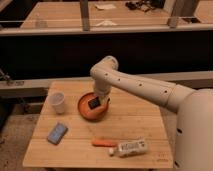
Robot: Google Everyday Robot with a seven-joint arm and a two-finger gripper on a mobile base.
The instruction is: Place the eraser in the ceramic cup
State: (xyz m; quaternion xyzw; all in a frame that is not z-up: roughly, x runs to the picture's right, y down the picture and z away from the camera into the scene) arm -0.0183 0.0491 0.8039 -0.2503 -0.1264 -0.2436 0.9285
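I have the gripper [96, 104] over the orange bowl [84, 113], near the middle of the bench's [145, 125] far edge, clamped on the black eraser [93, 103]. The ceramic cup [58, 102] stands upright just beside the bowl, toward the far-left corner. A blue pad [57, 133] lies by the left edge.

The eraser [94, 103] is a small flat black rectangular block, tilted with one corner down. It is clamped at the tip of the gripper [98, 102], which hangs over the orange bowl [85, 112] near the middle of the wooden table [140, 125]. Whether the eraser touches the bowl cannot be told. The ceramic cup [58, 102] is small, plain white and slightly tapered. It stands upright with its mouth up, to the left of the bowl and apart from the eraser.
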